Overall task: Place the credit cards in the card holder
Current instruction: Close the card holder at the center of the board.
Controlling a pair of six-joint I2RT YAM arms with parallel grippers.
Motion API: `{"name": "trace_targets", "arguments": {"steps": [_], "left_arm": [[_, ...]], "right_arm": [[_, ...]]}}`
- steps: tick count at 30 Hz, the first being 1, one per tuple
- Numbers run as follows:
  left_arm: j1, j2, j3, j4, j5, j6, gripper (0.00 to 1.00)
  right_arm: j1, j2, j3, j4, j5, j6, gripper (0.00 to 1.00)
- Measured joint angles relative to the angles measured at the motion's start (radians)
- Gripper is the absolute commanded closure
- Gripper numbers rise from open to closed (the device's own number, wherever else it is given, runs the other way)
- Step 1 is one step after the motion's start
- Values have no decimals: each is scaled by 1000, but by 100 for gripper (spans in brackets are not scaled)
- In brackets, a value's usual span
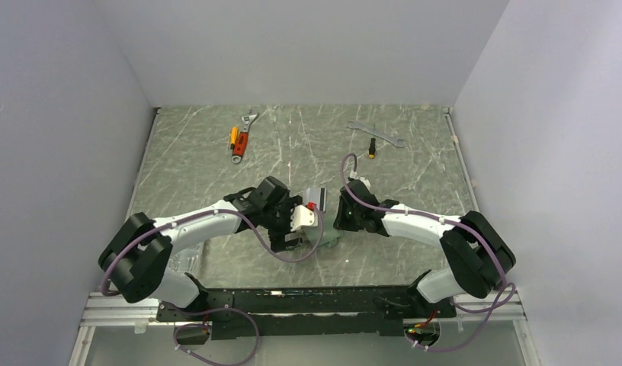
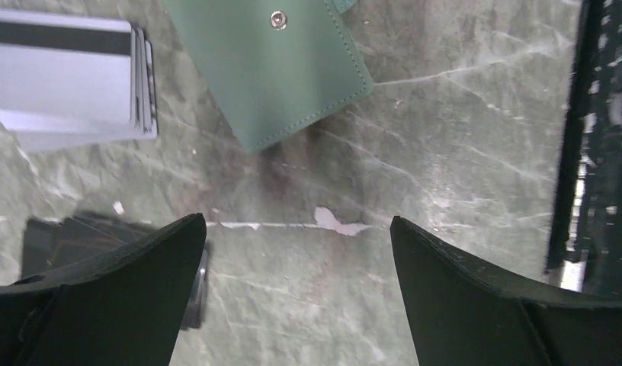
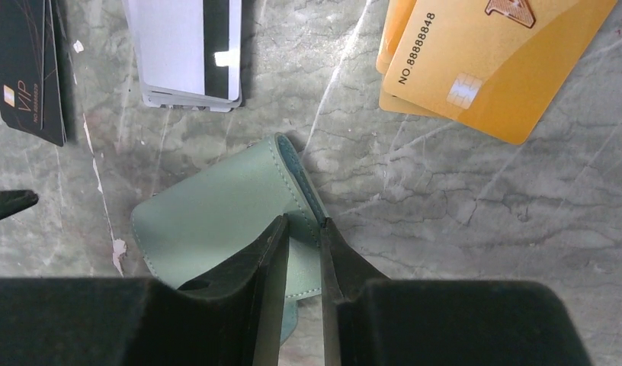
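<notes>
The sage-green card holder lies on the marbled table between both arms. My right gripper is shut on its folded right edge, one finger on each side of the flap. Around it lie silver-grey credit cards with a dark stripe, black cards and orange-gold cards. In the left wrist view my left gripper stands wide open above bare table, just left of the card holder. The silver cards lie up left, and the black cards sit partly under its left finger.
At the back of the table lie an orange-handled adjustable wrench, a plain wrench and a small screwdriver. White walls close in three sides. The arms' black base rail runs along the near edge.
</notes>
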Motion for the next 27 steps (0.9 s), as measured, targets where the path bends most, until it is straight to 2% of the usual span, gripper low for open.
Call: {"name": "trace_targets", "arguments": {"steps": [3,7,16,27], "left_arm": [[-17,38,8,35,-16,52,2],[-32,109,54,62,-35,85,2],[-100,280,153,53,-58,72,14],[-104,244,102,51,2,12,23]], "right_arm": [[0,0,0,1,-1,-13,80],[0,0,0,5,-6,-36,75],[-33,12,3,16,-79,-85,78],[-59,86,71,24,-165,-130,79]]}}
